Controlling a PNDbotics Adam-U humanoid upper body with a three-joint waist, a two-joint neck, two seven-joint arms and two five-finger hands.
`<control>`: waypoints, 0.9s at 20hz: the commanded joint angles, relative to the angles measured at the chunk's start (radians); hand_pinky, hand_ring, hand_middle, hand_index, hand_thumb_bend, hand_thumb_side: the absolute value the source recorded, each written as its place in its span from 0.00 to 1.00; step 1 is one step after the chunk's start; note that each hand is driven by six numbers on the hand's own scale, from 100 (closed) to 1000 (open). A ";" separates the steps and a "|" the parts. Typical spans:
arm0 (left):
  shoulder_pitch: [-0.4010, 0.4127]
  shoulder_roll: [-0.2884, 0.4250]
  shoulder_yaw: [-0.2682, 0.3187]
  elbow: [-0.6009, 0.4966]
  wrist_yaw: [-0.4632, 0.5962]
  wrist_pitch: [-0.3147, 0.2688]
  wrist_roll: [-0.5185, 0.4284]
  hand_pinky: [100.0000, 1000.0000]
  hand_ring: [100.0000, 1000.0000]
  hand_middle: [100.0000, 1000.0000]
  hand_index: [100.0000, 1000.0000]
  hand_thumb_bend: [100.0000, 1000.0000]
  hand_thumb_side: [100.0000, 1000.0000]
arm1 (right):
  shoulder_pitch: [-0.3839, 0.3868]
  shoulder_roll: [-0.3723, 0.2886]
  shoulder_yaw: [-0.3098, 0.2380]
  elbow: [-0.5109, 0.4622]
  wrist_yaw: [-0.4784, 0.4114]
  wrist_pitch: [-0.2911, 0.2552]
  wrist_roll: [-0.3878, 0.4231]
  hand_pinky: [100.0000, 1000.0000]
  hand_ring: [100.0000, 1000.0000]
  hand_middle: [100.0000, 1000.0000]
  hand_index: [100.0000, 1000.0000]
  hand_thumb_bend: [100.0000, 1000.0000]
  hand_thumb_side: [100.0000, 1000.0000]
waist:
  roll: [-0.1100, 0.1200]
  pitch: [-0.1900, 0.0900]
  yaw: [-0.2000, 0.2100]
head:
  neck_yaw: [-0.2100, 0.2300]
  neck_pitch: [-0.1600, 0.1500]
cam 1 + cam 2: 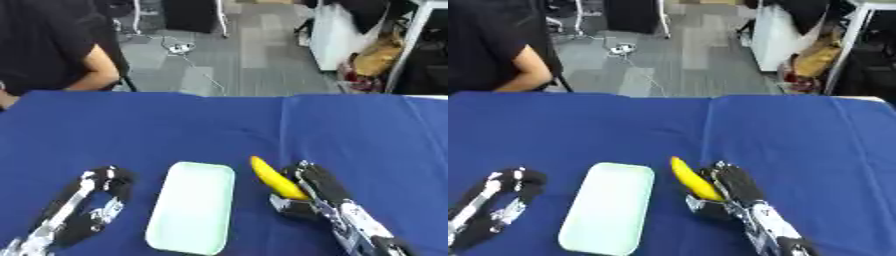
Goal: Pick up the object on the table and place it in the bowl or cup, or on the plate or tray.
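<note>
A yellow banana [275,179] lies on the blue cloth just right of a pale green rectangular tray [192,206]. My right hand [317,192] comes in from the lower right with its fingers and thumb curled round the banana's near end. The banana's far tip points up and left, clear of the tray. My left hand [98,189] hovers left of the tray near the lower left corner, fingers relaxed and holding nothing.
The blue cloth [175,130] covers the whole table up to its far edge. A person in a dark top sits at the far left edge. Beyond the table are a grey floor, cables and bags.
</note>
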State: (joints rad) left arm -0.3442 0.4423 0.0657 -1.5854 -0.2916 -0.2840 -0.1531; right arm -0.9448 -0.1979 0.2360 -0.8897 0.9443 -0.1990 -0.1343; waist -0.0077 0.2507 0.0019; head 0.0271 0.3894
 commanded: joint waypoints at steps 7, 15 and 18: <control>0.001 0.023 0.009 0.011 -0.001 -0.001 0.004 0.46 0.57 0.58 0.73 0.00 0.86 | -0.046 -0.053 0.023 -0.173 -0.120 0.045 0.062 0.00 0.00 0.10 0.31 0.00 0.61 | 0.003 -0.033 -0.002 | -0.001 -0.014; 0.000 0.023 0.010 0.023 -0.002 -0.003 0.004 0.46 0.57 0.58 0.73 0.00 0.86 | -0.060 -0.063 0.037 -0.236 -0.161 0.056 0.087 0.00 0.00 0.10 0.31 0.00 0.61 | 0.002 -0.037 0.002 | 0.000 -0.016; 0.001 0.023 0.010 0.023 -0.002 -0.003 0.004 0.47 0.57 0.58 0.73 0.00 0.86 | -0.062 -0.065 0.038 -0.244 -0.168 0.059 0.090 0.00 0.00 0.10 0.31 0.00 0.61 | 0.001 -0.038 0.003 | 0.000 -0.017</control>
State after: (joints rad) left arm -0.3367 0.4425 0.0661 -1.5497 -0.2916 -0.2838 -0.1520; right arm -0.9749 -0.2421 0.2756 -1.1100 0.7828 -0.1418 -0.0466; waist -0.0081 0.2377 0.0028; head 0.0271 0.3883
